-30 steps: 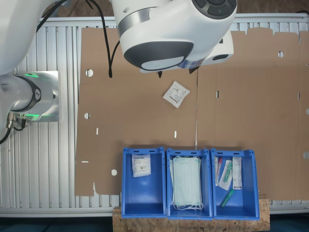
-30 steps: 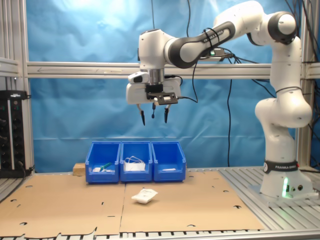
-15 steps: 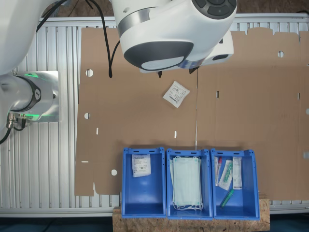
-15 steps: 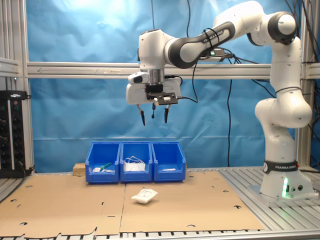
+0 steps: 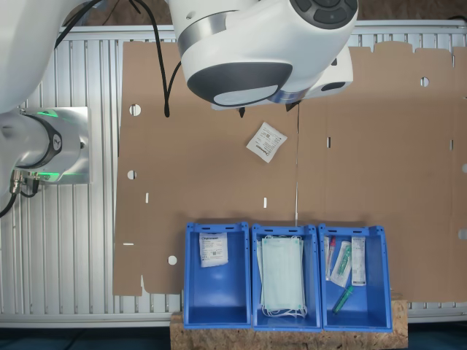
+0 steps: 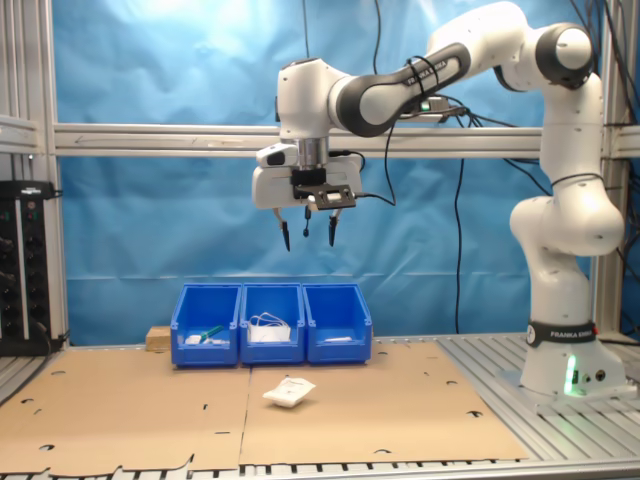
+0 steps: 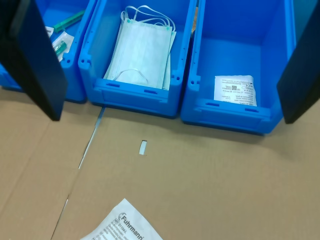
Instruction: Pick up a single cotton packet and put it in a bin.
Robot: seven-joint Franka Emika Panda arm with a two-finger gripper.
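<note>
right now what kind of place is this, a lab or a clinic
Most likely a robotics lab test cell, not a clinic. The arm's gripper hangs open above a cardboard sheet on an aluminium slat table, against a blue backdrop. Three blue bins hold medical supplies as props.

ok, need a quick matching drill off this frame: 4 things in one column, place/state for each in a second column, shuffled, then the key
Things
1. cotton packet
2. gripper
3. face masks
4. syringes and tubes

Place or state
A. in the middle blue bin
B. lying on the cardboard, outside the bins
C. open, high above the cardboard
D. in the end bin at the first exterior view's right

Pairs: 1-B, 2-C, 3-A, 4-D
</note>
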